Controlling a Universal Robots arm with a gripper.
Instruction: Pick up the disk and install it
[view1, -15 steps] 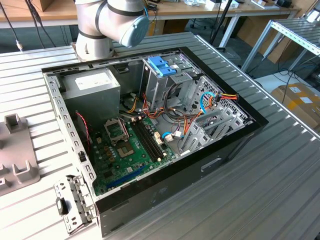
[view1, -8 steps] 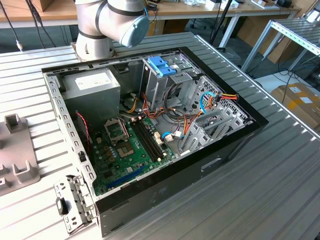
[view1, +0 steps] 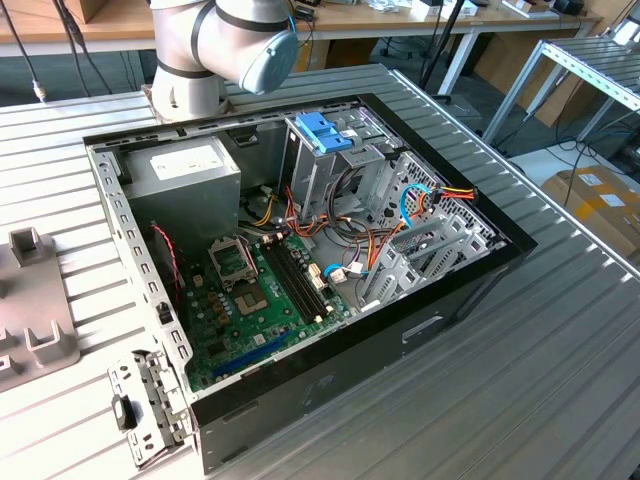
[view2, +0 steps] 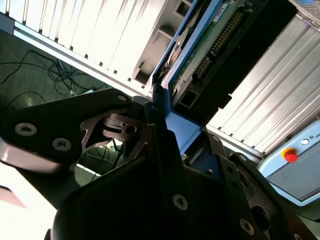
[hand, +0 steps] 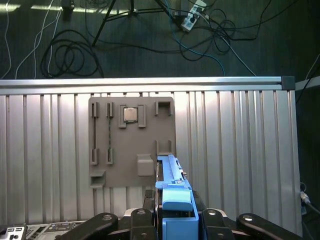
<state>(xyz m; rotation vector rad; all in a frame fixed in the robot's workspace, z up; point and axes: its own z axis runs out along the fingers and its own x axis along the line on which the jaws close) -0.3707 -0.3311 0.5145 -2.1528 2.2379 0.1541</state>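
Note:
The disk (hand: 173, 187) is a flat drive in a bright blue carrier frame. In the first wrist view it stands edge-on between my gripper's (hand: 175, 220) black fingers. In the second wrist view the disk (view2: 210, 47) shows its green circuit board and connector row, and the blue frame runs down into the gripper (view2: 167, 127). The gripper is shut on the disk and holds it in the air over the ribbed metal table. In the exterior view the arm (view1: 225, 45) rises behind the open computer case (view1: 300, 250).
A grey parts tray (hand: 131, 145) with a square chip lies on the table below the disk. Inside the case, a metal drive cage (view1: 335, 170) carries a blue bracket (view1: 322, 130), beside the motherboard (view1: 265, 290) and loose cables. Cables lie on the floor past the table edge (hand: 145, 82).

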